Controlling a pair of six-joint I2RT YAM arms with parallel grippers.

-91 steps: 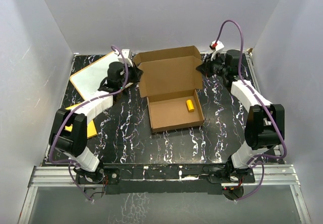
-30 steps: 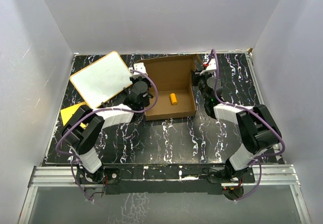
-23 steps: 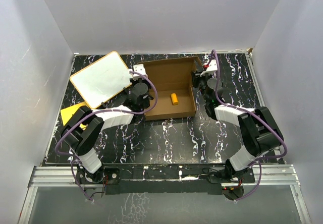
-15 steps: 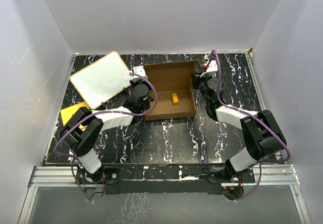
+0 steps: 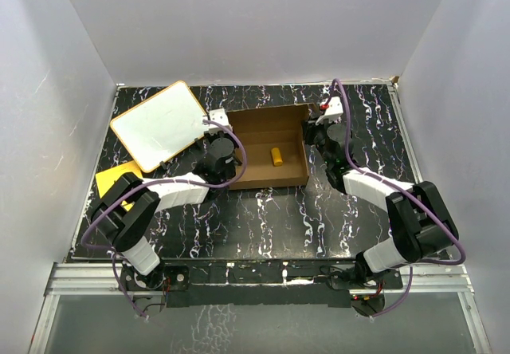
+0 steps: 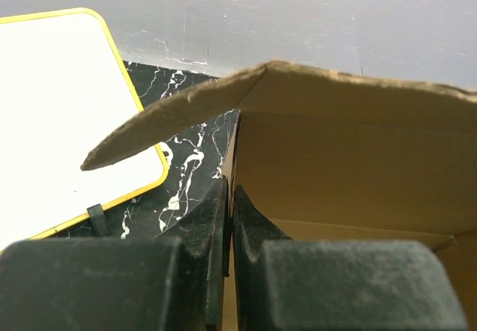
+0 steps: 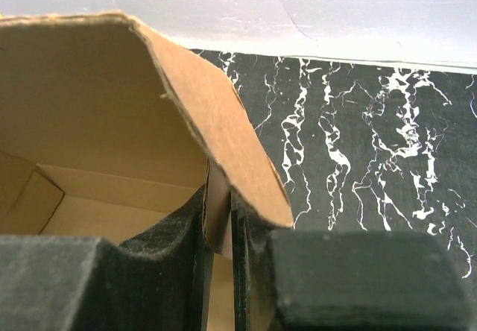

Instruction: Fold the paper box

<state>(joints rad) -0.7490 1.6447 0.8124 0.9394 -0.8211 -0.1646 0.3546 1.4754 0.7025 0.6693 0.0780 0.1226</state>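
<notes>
The brown paper box (image 5: 267, 135) sits at the back middle of the table, its lid tilted up and forward over the tray. A small yellow cylinder (image 5: 276, 156) lies inside. My left gripper (image 5: 229, 140) is shut on the lid's left side flap. In the left wrist view its tips (image 6: 229, 193) pinch that side flap under the raised lid flap (image 6: 186, 111). My right gripper (image 5: 311, 133) is part open around the right side. The right wrist view shows a strip of cardboard between the right gripper's fingers beneath the angled lid flap (image 7: 223, 122).
A white board with an orange rim (image 5: 159, 124) lies just left of the box, close to my left gripper, and also shows in the left wrist view as the white board (image 6: 59, 115). A yellow sheet (image 5: 111, 182) lies at the left edge. Grey walls enclose the table.
Over the last second the lid has tipped further forward over the tray, and both grippers have come slightly nearer while holding the lid's sides.
</notes>
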